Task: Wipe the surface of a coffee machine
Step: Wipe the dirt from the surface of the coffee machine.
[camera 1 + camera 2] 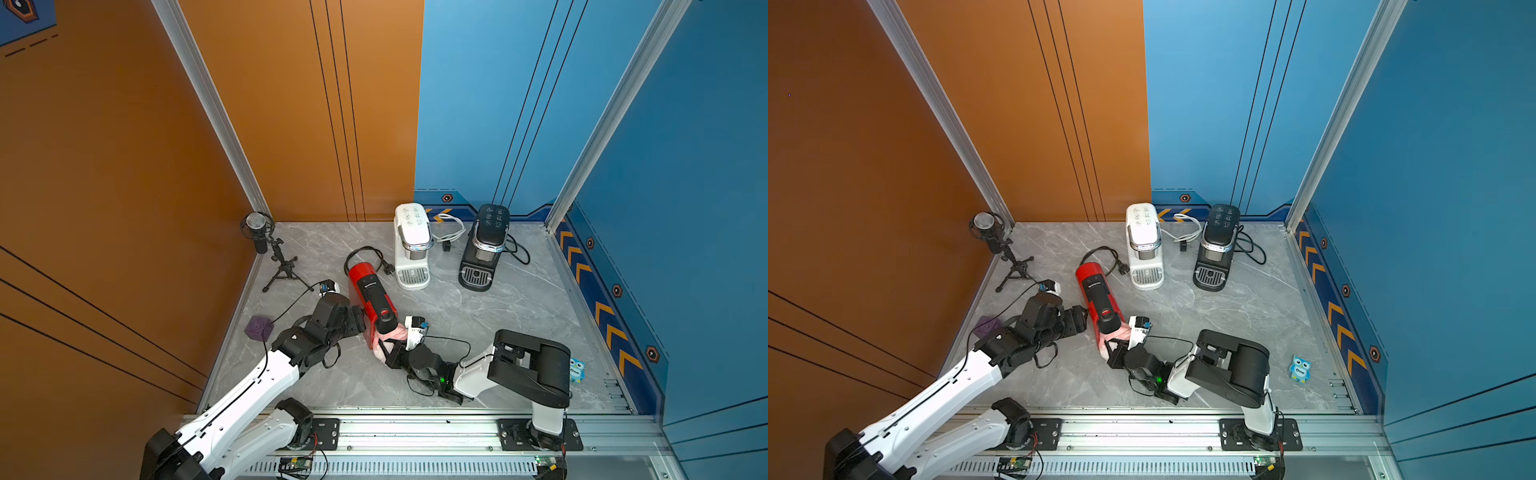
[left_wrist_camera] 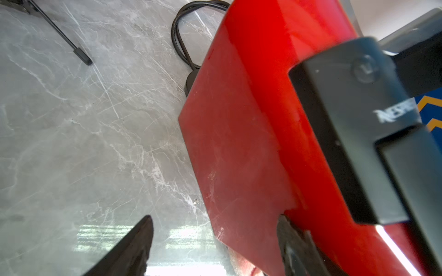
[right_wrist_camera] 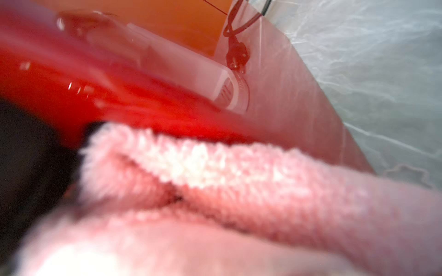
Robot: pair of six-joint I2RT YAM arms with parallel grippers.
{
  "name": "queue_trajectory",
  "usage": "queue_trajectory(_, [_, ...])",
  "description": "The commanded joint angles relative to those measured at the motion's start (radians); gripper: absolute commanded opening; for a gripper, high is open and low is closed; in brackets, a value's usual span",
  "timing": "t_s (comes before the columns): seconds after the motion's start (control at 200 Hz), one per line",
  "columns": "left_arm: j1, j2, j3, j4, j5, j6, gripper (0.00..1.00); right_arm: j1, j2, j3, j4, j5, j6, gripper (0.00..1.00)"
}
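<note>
Near the front of the table, a little left of centre, the right gripper (image 1: 388, 352) is clamped tight on a bunched pink cloth (image 1: 397, 333). The cloth is pressed against the near right flank of the red coffee machine (image 1: 368, 291). In the right wrist view its terry folds lie against the glossy red shell with no gap showing, and the jaws themselves are buried in the fabric.

Just beside the machine's left flank, the left gripper (image 1: 358, 321) has its jaws spread wide and holds nothing. In the left wrist view one finger (image 2: 291, 241) lies in front of the red shell and the other (image 2: 134, 253) hangs over bare table (image 2: 71, 143). Whether either touches cannot be told.

The cloth looks soft and light and will likely fold and drag, so a thick bunch in the jaws, with a pad of it leading, seems the right hold. The machine looks like narrow, light, slick plastic. On this smooth marbled top it would probably slide or swivel under a sideways wipe. A brace on the plain red side panel, not on the black head, would steady it.

Its black cord (image 2: 178, 45) loops off the far end. Farther back and to the right stand a white coffee machine (image 1: 411, 245) and a black coffee machine (image 1: 486, 245), well apart from both grippers. A microphone (image 1: 257, 232) stands in the far left corner, a purple block (image 1: 258, 328) lies by the left edge, and a blue owl figure (image 1: 577, 370) sits near right.
</note>
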Motion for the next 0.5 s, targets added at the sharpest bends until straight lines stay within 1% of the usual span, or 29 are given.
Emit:
queue_trajectory(0.0, [-0.027,0.005,0.066,-0.042,-0.028,0.038,0.83,-0.008,-0.043,0.032,-0.062,0.004,-0.055,0.0])
queue_trajectory(0.12, [-0.034,-0.023,0.088,-0.048,-0.05,0.036,0.85,-0.04,0.003,0.08,-0.071,-0.04,-0.054,0.0])
queue_trajectory(0.23, [-0.043,0.005,0.125,-0.05,-0.033,0.051,0.85,-0.065,0.075,0.133,-0.062,-0.079,-0.056,0.0])
queue_trajectory(0.32, [-0.059,0.023,0.141,-0.05,-0.049,0.057,0.85,-0.088,0.136,0.178,-0.079,-0.102,-0.055,0.0])
queue_trajectory(0.415, [-0.066,0.033,0.144,-0.049,-0.052,0.057,0.85,-0.1,0.191,0.189,-0.075,-0.11,-0.033,0.0])
queue_trajectory(0.495, [-0.071,0.036,0.15,-0.05,-0.051,0.062,0.85,-0.093,0.193,0.17,-0.084,-0.102,-0.015,0.0])
